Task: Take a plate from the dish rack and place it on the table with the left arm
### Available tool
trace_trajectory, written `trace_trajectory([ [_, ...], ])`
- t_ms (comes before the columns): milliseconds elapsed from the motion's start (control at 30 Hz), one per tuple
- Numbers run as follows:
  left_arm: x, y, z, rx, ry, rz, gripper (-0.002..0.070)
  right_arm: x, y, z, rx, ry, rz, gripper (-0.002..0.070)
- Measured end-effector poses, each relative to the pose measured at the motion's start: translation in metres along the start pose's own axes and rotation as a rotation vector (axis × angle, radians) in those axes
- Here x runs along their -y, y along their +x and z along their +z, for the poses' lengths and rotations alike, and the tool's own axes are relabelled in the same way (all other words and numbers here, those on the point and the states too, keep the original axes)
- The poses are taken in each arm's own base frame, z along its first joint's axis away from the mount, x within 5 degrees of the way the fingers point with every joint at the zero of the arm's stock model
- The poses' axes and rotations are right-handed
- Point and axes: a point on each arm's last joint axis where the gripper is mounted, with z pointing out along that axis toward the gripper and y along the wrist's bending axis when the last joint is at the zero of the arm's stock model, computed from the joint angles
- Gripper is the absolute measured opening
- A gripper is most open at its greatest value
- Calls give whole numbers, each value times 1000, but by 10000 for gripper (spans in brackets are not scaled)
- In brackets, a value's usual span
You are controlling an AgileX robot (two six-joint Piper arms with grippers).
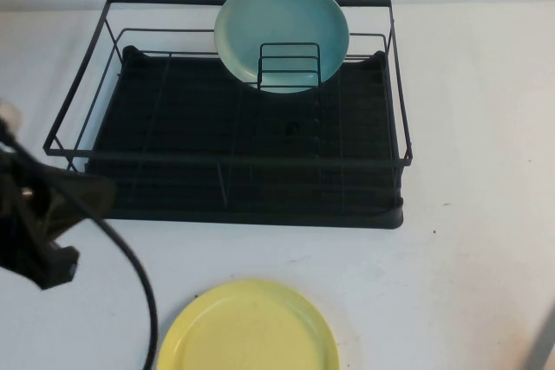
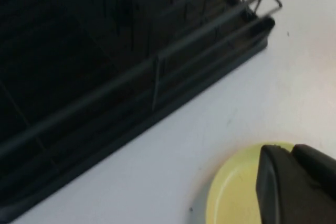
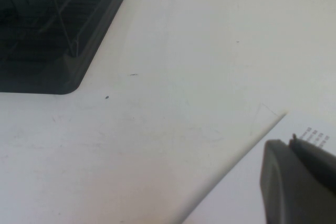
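Observation:
The pale yellow plate (image 1: 249, 328) lies flat on the white table (image 1: 468, 127) in front of the dish rack (image 1: 234, 171); it also shows in the left wrist view (image 2: 233, 192). My left gripper (image 1: 52, 262) (image 2: 289, 153) is at the table's left side, left of the plate and apart from it, with its fingers together and nothing held. My right gripper (image 3: 291, 145) hangs over the table's right edge, fingers together and empty. The rack's front corner shows in the right wrist view (image 3: 63, 51).
A light blue-green plate (image 1: 282, 32) stands upright in the small wire holder (image 1: 288, 67) at the back of the rack. The left arm's black cable (image 1: 130, 266) loops down beside the yellow plate. A printed white sheet (image 3: 310, 140) lies below the right gripper.

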Motion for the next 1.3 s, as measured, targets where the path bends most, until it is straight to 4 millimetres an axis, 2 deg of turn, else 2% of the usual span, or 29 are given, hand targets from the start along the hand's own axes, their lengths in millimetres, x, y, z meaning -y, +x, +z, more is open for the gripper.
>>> trace_trajectory([
  [133, 28, -3, -49, 193, -138, 57, 1, 0, 0, 0, 0, 0, 0, -21],
  [267, 60, 11, -82, 323, -191, 84, 0, 0, 0, 0, 0, 0, 0, -20],
  [367, 76, 29, -90, 338, -181, 75, 0, 0, 0, 0, 0, 0, 0, -20],
  [500, 87, 53, -95, 307, -219, 41, 0, 0, 0, 0, 0, 0, 0, -20],
  [667, 89, 76, -103, 256, -297, -341, 0, 0, 0, 0, 0, 0, 0, -20],
  [867, 87, 89, -102, 169, -348, -431, -1, 0, 0, 0, 0, 0, 0, -20],
  [1033, 76, 98, -90, 244, -423, -417, -1, 0, 0, 0, 0, -1, 3, -20],
  [1233, 57, 139, -52, 523, -594, -330, -1, -1, 0, 0, 1, -7, 20, -20],
  [1300, 51, 155, -36, 546, -633, -308, -1, -1, 0, 0, 0, -8, 22, -20],
])
